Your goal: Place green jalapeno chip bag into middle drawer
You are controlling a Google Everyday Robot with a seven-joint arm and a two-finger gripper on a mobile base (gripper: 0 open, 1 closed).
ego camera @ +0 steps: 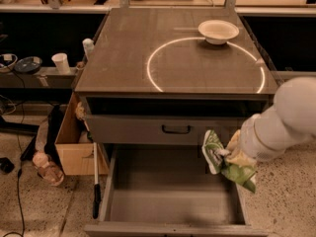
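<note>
The green jalapeno chip bag [217, 156] is a crinkled bright-green foil bag with white printing, hanging over the right side of the open middle drawer [170, 191]. My gripper [232, 154] is shut on the bag, at the end of the white arm that comes in from the right. The bag hangs just below the grey drawer front with the black handle [176, 129], above the drawer's right wall. The drawer's flat grey floor is bare.
A white bowl [218, 31] sits at the back right of the cabinet top [148, 48], on a white circle line. A cardboard box [74, 142] stands on the floor at the left. A paper cup [60, 62] and clutter sit on a low shelf at the left.
</note>
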